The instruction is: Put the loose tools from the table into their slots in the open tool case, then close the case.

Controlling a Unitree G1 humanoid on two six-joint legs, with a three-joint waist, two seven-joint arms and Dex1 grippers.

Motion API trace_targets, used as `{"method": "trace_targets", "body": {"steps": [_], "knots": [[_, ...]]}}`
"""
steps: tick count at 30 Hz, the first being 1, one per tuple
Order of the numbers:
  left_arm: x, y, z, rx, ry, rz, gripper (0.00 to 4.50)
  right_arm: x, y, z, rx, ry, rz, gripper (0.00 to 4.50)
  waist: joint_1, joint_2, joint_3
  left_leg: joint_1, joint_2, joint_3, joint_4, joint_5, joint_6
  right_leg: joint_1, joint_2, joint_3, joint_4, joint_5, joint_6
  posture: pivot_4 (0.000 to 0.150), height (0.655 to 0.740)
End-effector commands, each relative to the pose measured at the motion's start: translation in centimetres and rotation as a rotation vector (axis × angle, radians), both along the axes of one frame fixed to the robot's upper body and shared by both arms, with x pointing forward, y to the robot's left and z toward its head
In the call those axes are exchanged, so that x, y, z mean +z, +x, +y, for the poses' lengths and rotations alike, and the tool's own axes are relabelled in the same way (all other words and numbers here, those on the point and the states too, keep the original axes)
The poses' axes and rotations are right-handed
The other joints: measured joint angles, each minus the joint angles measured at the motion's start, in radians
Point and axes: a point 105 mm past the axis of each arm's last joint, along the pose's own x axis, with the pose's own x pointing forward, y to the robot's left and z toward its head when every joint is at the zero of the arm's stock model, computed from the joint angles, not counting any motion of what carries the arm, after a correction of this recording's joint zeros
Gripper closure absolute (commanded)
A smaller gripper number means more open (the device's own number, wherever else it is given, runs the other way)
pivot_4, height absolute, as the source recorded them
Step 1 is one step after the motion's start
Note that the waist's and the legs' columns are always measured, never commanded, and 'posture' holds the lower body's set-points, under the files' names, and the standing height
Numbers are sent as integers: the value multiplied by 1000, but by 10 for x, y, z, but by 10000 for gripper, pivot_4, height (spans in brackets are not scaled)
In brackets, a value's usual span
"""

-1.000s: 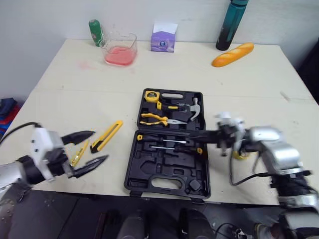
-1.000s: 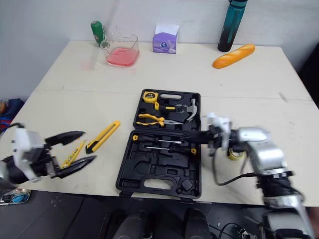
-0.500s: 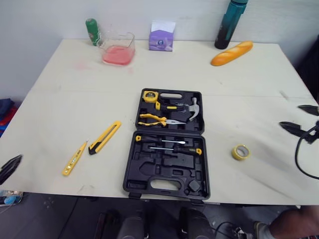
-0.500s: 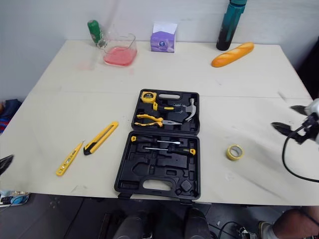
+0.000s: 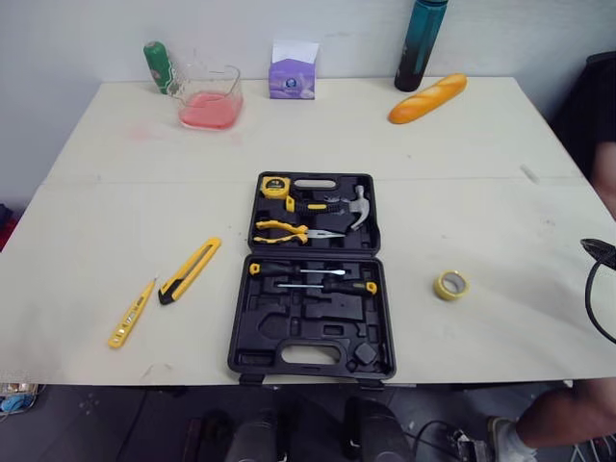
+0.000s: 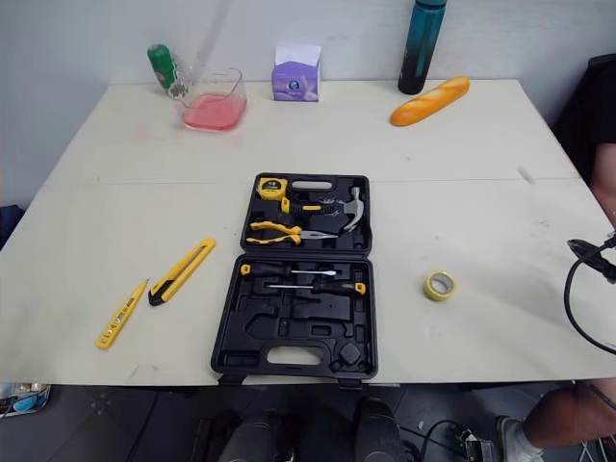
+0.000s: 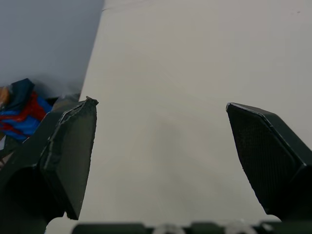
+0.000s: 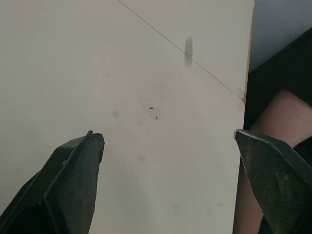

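Note:
The open black tool case [image 5: 252, 337] lies at the table's middle. Its far half holds a tape measure [image 5: 273, 184], pliers [image 5: 289, 229] and a hammer [image 5: 358, 204]; two screwdrivers [image 5: 313, 277] lie in the near half. Left of the case lie a yellow box cutter [image 5: 190, 270] and a small yellow tester [image 5: 131, 314]. A yellow tape roll [image 5: 449, 284] sits to the case's right. My left gripper [image 7: 161, 105] is open over bare table by the left edge. My right gripper [image 8: 165, 134] is open over the table's right edge, one fingertip [image 5: 599, 250] showing there.
Along the far edge stand a green bottle [image 5: 157, 65], a beaker of pink liquid [image 5: 209, 96], a purple tissue box [image 5: 294, 70], a teal bottle [image 5: 414, 43] and a bread roll [image 5: 427, 98]. A person's leg [image 5: 558, 423] is at the near right corner.
Both arms have drawn back outward from the case: the left gripper has left the head views, the right now sits at the right edge. The camera has shifted a little.

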Motion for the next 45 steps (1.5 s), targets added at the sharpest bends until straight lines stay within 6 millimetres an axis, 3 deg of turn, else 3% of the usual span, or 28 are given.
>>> {"method": "trace_targets", "body": {"steps": [1, 3, 6, 10, 15, 18, 21, 27, 35, 38, 45], "knots": [[11, 9, -7, -39, 14, -29, 0, 17, 4, 7, 38, 11, -84, 761, 1, 0, 0, 0, 0, 1, 0, 0, 0, -1, 0, 1, 1, 0, 0, 1500, 7400], [12, 11, -7, -41, 12, -30, 0, 18, 6, 12, 68, 30, -100, 761, 0, 0, 0, 1, 0, 2, 0, 0, 0, -1, 1, 2, 1, 0, 0, 1500, 7400], [23, 23, -15, -89, 11, -42, 0, 22, 16, 40, 197, 140, -165, 761, -6, -1, 0, 1, 1, 3, 0, 0, 0, -2, 1, 4, 1, 0, 0, 1500, 7400], [33, 35, -42, -215, -50, -29, 0, 36, 21, 96, 473, 226, -280, 761, -9, -1, 0, 1, 2, 3, 0, 0, 0, -2, 2, 4, 6, 0, 0, 1500, 7400], [29, 34, -72, -289, -112, 107, 0, 33, 14, 153, 736, 329, -221, 761, 1, -1, 0, 0, 2, 4, 0, 0, 0, -2, 2, 5, 5, 0, 0, 1500, 7400], [22, 29, -92, -311, -141, 225, 0, 36, 8, 189, 896, 376, -218, 761, 6, -4, 0, 0, 2, 4, 1, 0, 0, -2, 3, 6, 4, 0, 0, 1500, 7400], [18, 27, -98, -302, -153, 288, 0, 39, 5, 203, 951, 418, -217, 761, 12, -4, 0, 0, 2, 3, 2, 0, 0, -2, 2, 7, 6, 0, 0, 1500, 7400], [-15, 33, -129, -296, -55, 404, 0, 27, -32, 270, 1321, 462, -153, 761, 20, -4, 0, 0, 2, 0, 2, -1, -2, -2, 2, 10, 5, -1, -2, 1500, 7400], [-30, 34, -128, -236, -77, 414, 0, 28, -48, 283, 1428, 475, -189, 761, 19, -6, 0, -1, 1, 1, 2, -1, -1, -2, 6, 8, 6, -1, -2, 1500, 7400], [-43, 33, -125, -234, -66, 464, 0, 18, -58, 286, 1491, 434, -140, 761, 19, -6, 0, 0, 1, 1, 2, -1, -1, -2, 6, 9, 6, -1, -2, 1500, 7400], [-60, 34, -121, -245, -117, 443, 0, 20, -62, 295, 1503, 425, -153, 761, 16, -7, 0, 0, 2, 1, 2, -1, -1, -2, 4, 8, 6, -1, -2, 1500, 7400]]}}
